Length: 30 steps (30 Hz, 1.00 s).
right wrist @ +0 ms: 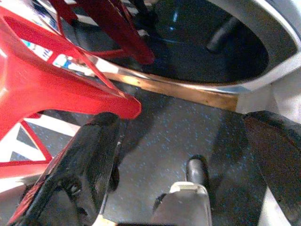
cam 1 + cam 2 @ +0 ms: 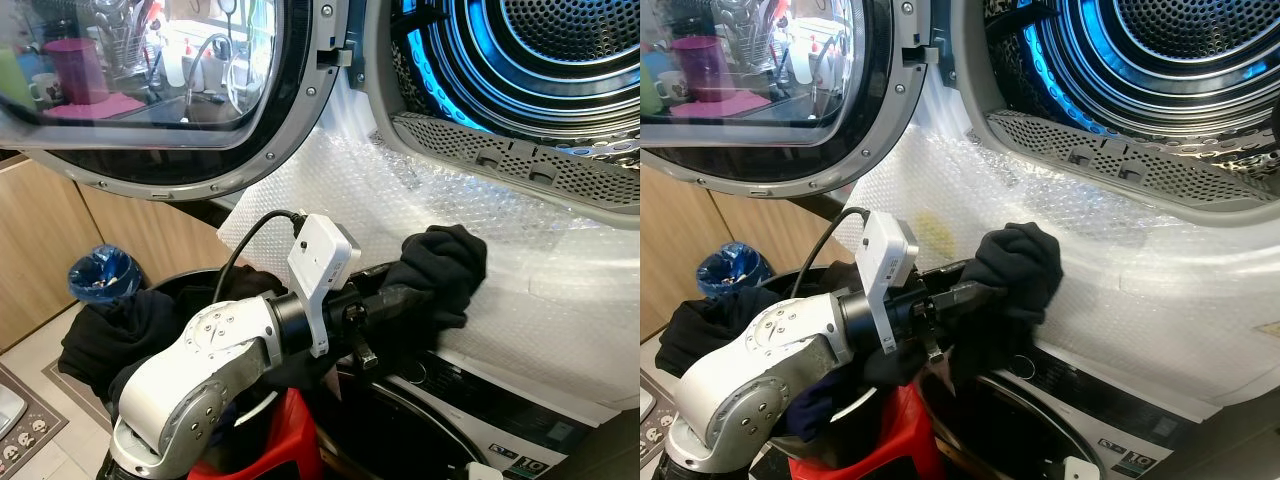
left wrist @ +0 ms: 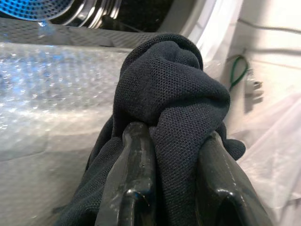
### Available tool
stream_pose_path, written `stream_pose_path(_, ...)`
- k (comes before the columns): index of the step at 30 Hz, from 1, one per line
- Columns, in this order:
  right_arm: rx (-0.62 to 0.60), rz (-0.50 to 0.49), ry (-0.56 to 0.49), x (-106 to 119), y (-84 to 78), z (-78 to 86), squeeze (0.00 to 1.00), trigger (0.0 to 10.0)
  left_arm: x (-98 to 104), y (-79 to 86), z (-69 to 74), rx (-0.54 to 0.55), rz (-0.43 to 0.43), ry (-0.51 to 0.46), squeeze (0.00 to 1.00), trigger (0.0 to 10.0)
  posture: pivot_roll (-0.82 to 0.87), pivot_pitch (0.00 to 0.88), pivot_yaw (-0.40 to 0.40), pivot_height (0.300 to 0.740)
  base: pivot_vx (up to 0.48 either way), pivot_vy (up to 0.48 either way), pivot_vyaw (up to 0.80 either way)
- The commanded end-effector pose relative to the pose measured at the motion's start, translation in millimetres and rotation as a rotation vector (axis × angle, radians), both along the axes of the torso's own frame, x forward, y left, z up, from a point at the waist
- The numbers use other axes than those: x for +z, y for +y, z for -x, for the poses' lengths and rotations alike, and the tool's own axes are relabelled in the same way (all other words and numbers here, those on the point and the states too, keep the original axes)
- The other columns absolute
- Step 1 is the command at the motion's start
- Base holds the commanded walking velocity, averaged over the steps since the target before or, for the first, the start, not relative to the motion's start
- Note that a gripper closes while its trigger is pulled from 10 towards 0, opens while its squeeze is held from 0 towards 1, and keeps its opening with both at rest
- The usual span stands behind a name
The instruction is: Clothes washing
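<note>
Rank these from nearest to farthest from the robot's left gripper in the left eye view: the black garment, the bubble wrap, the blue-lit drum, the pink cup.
1. Black garment: clamped in the left gripper.
2. Bubble wrap: just behind it.
3. Drum: up to the right.
4. Pink cup: far upper left, seen in the door glass.

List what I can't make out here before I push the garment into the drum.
- Left pincer tips: wrapped in the black garment, wrist view.
- Drum interior: cut off by the top edge, eye views.
- Clothes pile: partly behind the left arm; contents unreadable.
- Right pincer: open, aimed at the floor.
</note>
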State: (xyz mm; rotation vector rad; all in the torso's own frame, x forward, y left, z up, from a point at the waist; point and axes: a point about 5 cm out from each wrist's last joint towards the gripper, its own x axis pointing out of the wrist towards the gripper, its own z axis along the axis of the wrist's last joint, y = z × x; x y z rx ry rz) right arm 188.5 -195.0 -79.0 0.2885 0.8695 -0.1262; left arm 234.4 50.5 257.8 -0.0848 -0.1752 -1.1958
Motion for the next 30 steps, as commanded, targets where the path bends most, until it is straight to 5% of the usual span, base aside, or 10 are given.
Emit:
stream_pose_path(1,-0.022,-0.004,-0.027,3,-4.9,-3.0,0.00,10.0,12,0.1,7.3,-0.030,0.016,-0.051,0.00,0.0,0.05,0.063,-0.041,0.740,0.000,0.000,0.00)
stream_pose_path(3,-0.022,-0.008,-0.038,4,-7.5,-3.8,0.00,10.0,10,1.0,9.8,-0.045,-0.005,-0.046,0.00,0.0,0.05,0.064,-0.043,0.740,0.000,0.000,0.00)
stream_pose_path(4,-0.011,-0.020,-0.065,7,-10.5,-6.5,0.34,10.0,5,3.3,11.7,-0.056,-0.030,-0.022,0.00,0.0,0.05,0.067,-0.043,0.740,0.000,0.000,0.00)
stream_pose_path(5,-0.005,-0.027,-0.080,8,-11.4,-8.2,0.34,10.0,3,4.4,12.4,-0.059,-0.042,-0.011,0.00,0.0,0.05,0.067,-0.043,0.740,0.000,0.000,0.00)
stream_pose_path(6,0.005,-0.044,-0.107,11,-12.9,-11.3,0.84,10.0,-2,6.1,13.4,-0.067,-0.067,0.004,0.00,0.0,0.05,0.070,-0.045,0.740,0.000,0.000,0.00)
stream_pose_path(7,0.017,-0.056,-0.132,14,-15.0,-14.4,1.00,10.0,-7,8.4,14.6,-0.074,-0.095,0.018,0.00,0.0,0.04,0.072,-0.046,0.740,0.000,0.000,0.00)
stream_pose_path(10,0.066,-0.077,-0.208,24,-28.7,-22.3,1.00,10.0,-26,16.4,13.4,-0.047,-0.161,0.074,0.00,0.0,0.04,0.073,-0.045,0.740,0.000,0.000,0.00)
stream_pose_path(20,0.226,-0.330,-0.457,60,-54.7,-38.8,1.00,10.0,-28,26.7,8.3,-0.001,-0.152,0.099,0.00,0.0,0.02,0.078,-0.042,0.740,0.000,0.000,0.00)
stream_pose_path(30,0.429,-0.439,-0.515,79,-69.9,-36.5,1.00,10.0,-37,36.8,13.5,0.021,-0.197,0.145,0.00,0.0,0.02,0.072,-0.033,0.740,0.000,0.000,0.00)
